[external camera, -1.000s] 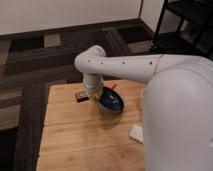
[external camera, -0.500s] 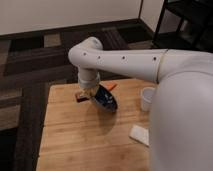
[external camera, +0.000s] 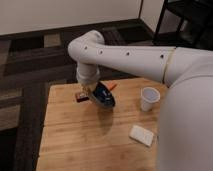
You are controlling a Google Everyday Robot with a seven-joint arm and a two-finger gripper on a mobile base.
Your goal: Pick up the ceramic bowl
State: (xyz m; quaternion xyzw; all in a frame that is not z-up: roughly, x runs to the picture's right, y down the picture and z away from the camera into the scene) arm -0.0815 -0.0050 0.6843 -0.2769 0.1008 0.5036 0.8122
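Ceramic bowl (external camera: 104, 96) tilted above table (external camera: 75, 145), gripped by jaws (external camera: 91, 93) at its rim

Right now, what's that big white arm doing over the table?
The robot's arm is reaching down over a wooden table, and its gripper is at the dark blue bowl. The bowl is tilted up on edge, apparently lifted off the table, so the pickup looks under way. A white cup stands to the right, a flat white block lies nearer the front, and something small and orange sits behind the bowl.
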